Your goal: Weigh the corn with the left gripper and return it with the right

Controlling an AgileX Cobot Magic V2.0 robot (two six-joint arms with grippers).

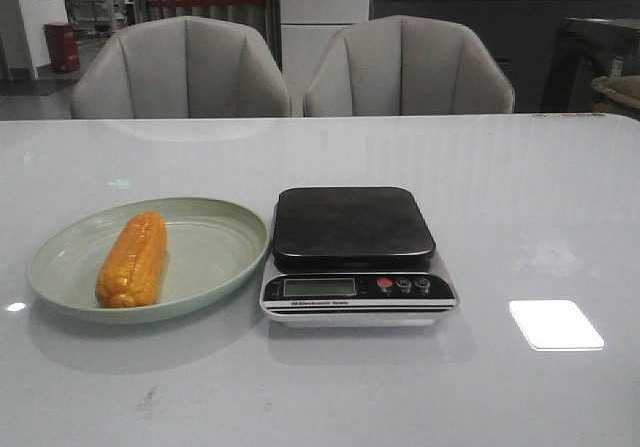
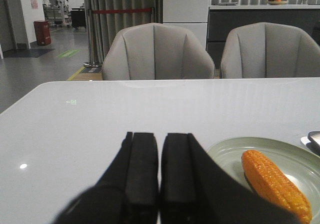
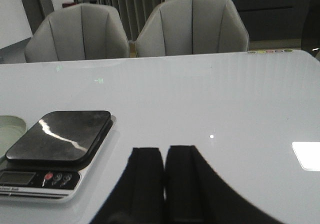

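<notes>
The corn (image 1: 132,259), an orange-yellow cob, lies in a pale green oval plate (image 1: 215,257) at the left of the white table. It also shows in the left wrist view (image 2: 275,185), on the plate (image 2: 235,151). The scale (image 1: 356,255) with a black platform stands just right of the plate; it also shows in the right wrist view (image 3: 55,146). My left gripper (image 2: 159,139) is shut and empty, above the table beside the plate. My right gripper (image 3: 164,151) is shut and empty, above the table beside the scale. Neither gripper shows in the front view.
Two grey chairs (image 1: 182,67) (image 1: 408,67) stand behind the table's far edge. A bright light patch (image 1: 555,324) reflects on the table at the front right.
</notes>
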